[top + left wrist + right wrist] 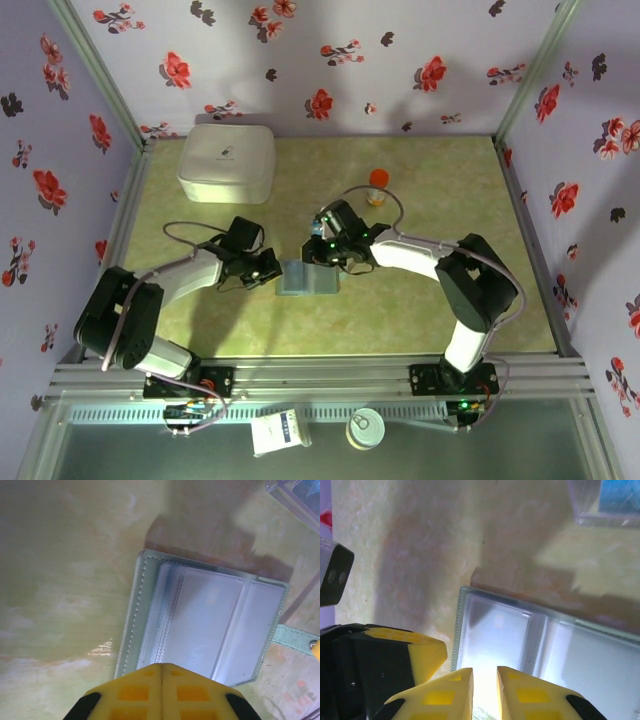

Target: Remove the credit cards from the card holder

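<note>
Closed tight, my left tool (161, 669) seems to pin the holder (210, 620) open. My right tool (485, 674), barely parted and empty, hovers above it.

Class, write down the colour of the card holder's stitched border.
Pale mint green; the card holder border shows best in the left wrist view.

No writing can be read anywhere. The white box (227, 162), beyond the card holder (308, 278) and to its left, bears a small dark mark on its lid, too small to make out. The white packet (280, 433), on the near side of the card holder past the edge of the table (420, 310), carries a blue label with print too fine to read.
</note>
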Action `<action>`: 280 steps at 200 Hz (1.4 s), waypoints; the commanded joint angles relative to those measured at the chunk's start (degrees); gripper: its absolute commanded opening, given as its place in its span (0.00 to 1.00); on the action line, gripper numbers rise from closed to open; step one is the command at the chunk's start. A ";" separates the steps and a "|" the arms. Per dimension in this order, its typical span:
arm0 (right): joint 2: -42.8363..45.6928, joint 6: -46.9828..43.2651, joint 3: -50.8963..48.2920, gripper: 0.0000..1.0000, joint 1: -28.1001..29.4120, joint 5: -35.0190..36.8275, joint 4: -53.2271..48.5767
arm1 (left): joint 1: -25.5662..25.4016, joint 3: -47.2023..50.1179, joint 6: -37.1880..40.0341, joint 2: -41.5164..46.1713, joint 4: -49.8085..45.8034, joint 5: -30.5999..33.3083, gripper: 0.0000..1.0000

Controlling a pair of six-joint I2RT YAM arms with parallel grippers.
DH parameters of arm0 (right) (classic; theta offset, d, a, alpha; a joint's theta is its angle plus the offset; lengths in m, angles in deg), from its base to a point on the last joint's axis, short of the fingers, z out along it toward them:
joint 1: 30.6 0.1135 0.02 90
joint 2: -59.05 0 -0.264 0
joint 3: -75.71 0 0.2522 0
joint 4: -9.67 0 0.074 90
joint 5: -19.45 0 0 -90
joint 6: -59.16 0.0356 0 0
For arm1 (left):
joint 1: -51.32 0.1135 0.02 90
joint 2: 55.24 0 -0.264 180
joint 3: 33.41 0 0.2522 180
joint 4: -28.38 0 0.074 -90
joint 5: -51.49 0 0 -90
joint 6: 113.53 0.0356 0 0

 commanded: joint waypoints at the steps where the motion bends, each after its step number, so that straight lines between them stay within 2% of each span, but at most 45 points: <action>1: -1.57 5.09 -0.59 0.25 0.91 -2.13 3.05 | 0.41 0.76 1.05 -1.72 -0.13 -0.50 0.05; 30: -3.41 7.20 -0.42 0.27 1.47 -3.31 5.45 | 0.38 0.74 1.36 -3.46 0.09 -0.59 0.04; 135: -6.77 8.61 1.26 0.28 3.18 -3.58 3.43 | 0.42 1.75 1.32 -3.44 -0.06 -0.51 0.04; 280: -6.22 6.57 1.82 0.27 3.74 0.49 -2.80 | 0.43 1.61 2.06 -3.65 -1.25 -0.30 0.04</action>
